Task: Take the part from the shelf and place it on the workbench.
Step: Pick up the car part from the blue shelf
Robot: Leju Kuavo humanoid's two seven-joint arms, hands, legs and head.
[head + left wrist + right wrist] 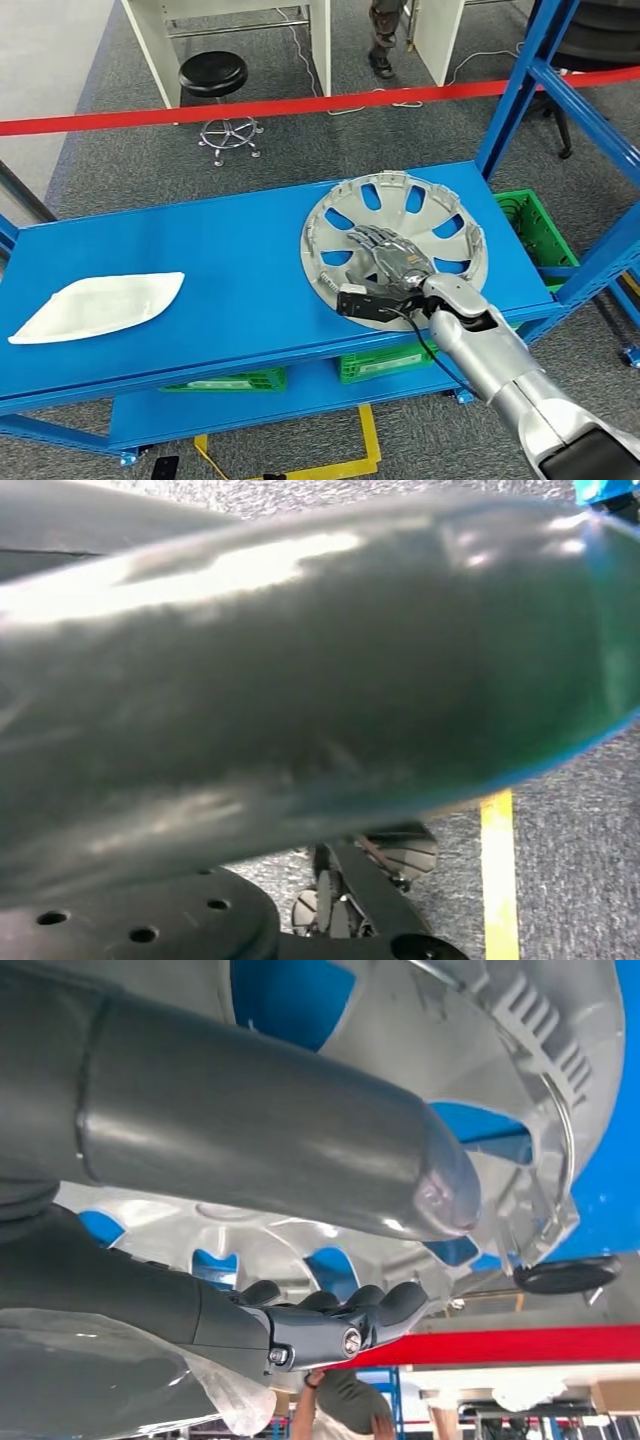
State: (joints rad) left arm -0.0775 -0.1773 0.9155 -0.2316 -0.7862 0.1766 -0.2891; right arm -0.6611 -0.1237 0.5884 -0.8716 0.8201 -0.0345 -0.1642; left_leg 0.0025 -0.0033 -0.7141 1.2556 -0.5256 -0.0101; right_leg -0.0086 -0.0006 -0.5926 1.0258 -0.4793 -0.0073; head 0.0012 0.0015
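A silver hubcap (392,190) lies flat on the right half of the blue shelf (226,250). My right hand (385,265) rests palm-down on its near side, fingers stretched toward the hub. In the right wrist view the thick grey thumb (264,1130) crosses over the hubcap (249,1235) and the dark fingers (340,1320) lie along its spokes; nothing shows the hand closed around it. A flat white part (98,305) lies at the shelf's left end. A blurred dark grey shape (302,680) spans the left wrist view, so the left hand's state is unclear.
Blue shelf uprights (521,90) rise at the right. Green crates (536,230) sit beside and under the shelf. A red barrier tape (302,105) runs behind it, with a black stool (213,75) and a person's legs (383,40) beyond.
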